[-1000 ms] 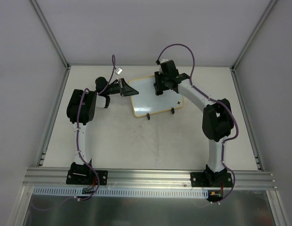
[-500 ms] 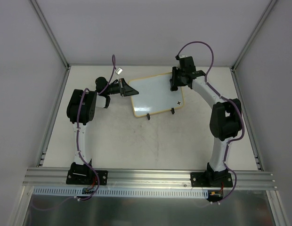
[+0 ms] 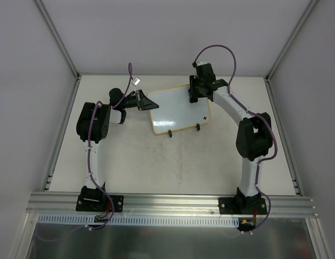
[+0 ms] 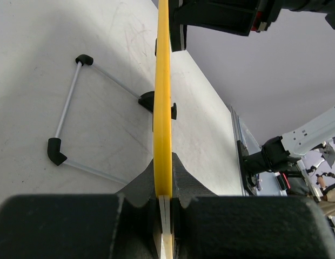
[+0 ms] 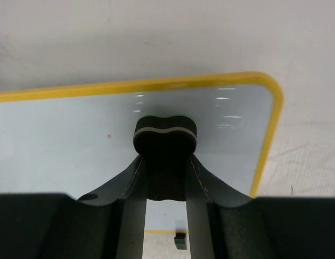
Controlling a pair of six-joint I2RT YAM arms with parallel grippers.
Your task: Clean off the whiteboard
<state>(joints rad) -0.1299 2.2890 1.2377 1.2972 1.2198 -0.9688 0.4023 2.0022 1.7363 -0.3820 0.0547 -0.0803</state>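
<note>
The whiteboard (image 3: 175, 113), white with a yellow rim, lies at the back middle of the table, and a small black cross (image 3: 205, 118) marks its right side. My left gripper (image 3: 147, 102) is shut on the board's left edge. In the left wrist view the rim (image 4: 162, 97) runs edge-on out of the shut jaws of the left gripper (image 4: 163, 164). My right gripper (image 3: 194, 94) is over the board's far right corner, shut on a black bone-shaped eraser (image 5: 166, 135). The eraser rests against the white surface (image 5: 70, 140) between the right gripper (image 5: 166, 157) fingers. A tiny red dot (image 5: 109, 136) shows left of it.
Two black clip feet (image 3: 170, 133) (image 3: 198, 128) stick out of the board's near edge. A thin wire leg with black end caps (image 4: 67, 110) lies beneath the board. Grey walls close in the back and both sides.
The right gripper with the eraser swept right along the board's far edge, then came back a little to the left. The left arm and the board have not moved.
</note>
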